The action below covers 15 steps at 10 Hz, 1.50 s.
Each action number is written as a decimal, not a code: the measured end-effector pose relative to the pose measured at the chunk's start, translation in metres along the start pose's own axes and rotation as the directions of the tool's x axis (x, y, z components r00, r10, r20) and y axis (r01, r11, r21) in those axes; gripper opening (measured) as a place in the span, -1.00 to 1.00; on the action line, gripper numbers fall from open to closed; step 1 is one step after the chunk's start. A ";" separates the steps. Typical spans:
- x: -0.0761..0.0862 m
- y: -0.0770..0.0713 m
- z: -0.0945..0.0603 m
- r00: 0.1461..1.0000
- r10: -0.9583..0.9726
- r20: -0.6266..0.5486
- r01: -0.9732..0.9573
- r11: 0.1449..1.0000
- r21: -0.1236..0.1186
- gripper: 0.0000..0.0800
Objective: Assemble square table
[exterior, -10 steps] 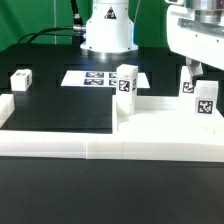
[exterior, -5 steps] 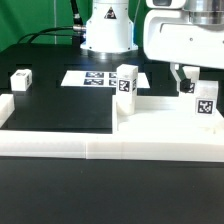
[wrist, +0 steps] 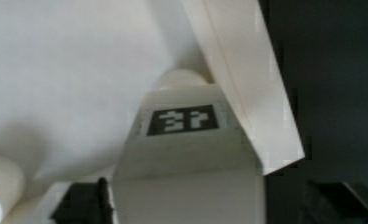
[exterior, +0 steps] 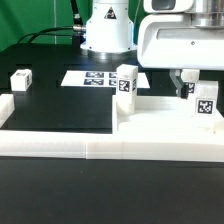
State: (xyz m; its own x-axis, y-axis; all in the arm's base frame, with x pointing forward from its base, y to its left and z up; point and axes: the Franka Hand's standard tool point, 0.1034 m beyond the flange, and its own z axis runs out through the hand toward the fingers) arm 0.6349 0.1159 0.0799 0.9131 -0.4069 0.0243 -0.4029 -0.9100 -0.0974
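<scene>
The square tabletop (exterior: pixel 160 116) lies flat at the exterior view's right, behind the border wall. One tagged white leg (exterior: pixel 126 83) stands at its left corner. Another tagged leg (exterior: pixel 205 101) stands at its right side. A third leg (exterior: pixel 20 80) lies on the black table at the far left. My gripper (exterior: pixel 190 88) hangs over the right leg. In the wrist view that leg (wrist: pixel 190 125) fills the space between my dark fingers (wrist: pixel 83 203), and my gripper (wrist: pixel 207 207) is open around it, with a gap on one side. White tabletop (wrist: pixel 56 90) shows beside it.
The marker board (exterior: pixel 95 77) lies at the back middle, in front of the robot base (exterior: pixel 107 30). The long low border wall (exterior: pixel 60 143) runs along the front, with a short arm at the left (exterior: pixel 5 104).
My gripper has come in from the upper right, moving left and down until it stands over the right leg. The legs and tabletop have not moved.
</scene>
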 end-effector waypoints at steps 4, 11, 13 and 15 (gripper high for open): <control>0.001 0.004 0.001 0.963 0.270 0.003 -0.270 0.963 -0.004 -0.26; -0.004 0.005 0.003 0.437 0.899 0.023 -0.899 0.437 0.003 -0.26; -0.007 -0.001 0.002 0.259 0.965 0.034 -0.966 0.258 0.019 -0.26; -0.007 0.000 0.003 0.307 0.951 0.032 -0.952 0.306 0.019 -0.25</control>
State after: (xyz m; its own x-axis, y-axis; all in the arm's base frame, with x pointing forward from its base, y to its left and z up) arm 0.6289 0.1190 0.0768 -0.1014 -0.9879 -0.1171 -0.9913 0.1102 -0.0717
